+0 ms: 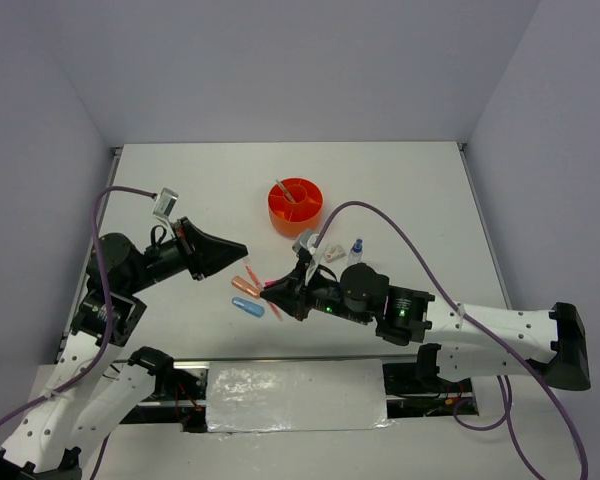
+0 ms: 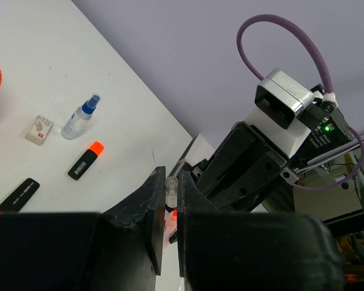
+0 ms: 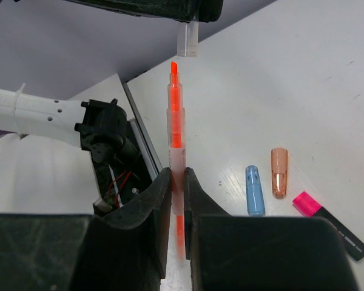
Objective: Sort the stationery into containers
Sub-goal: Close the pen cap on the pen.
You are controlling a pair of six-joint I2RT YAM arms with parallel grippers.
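My right gripper (image 3: 177,176) is shut on a thin pink pen (image 3: 176,121) with an orange core. Its bare tip points at a clear cap (image 3: 187,39), a short gap away. My left gripper (image 2: 171,179) is shut on that clear cap (image 2: 171,187), just above the pen tip. In the top view both grippers, left (image 1: 242,248) and right (image 1: 268,292), meet above the table's front middle. The orange tub (image 1: 295,205) stands behind them with a grey pen (image 1: 283,192) in it. Blue capsule (image 3: 253,191), orange capsule (image 3: 279,172) and pink-ended highlighter (image 3: 327,223) lie on the table.
A blue-capped bottle (image 2: 80,119), a white eraser (image 2: 39,129) and an orange-ended highlighter (image 2: 86,160) lie right of the tub, near my right arm. The table's front edge with metal rail (image 1: 290,362) runs just below the grippers.
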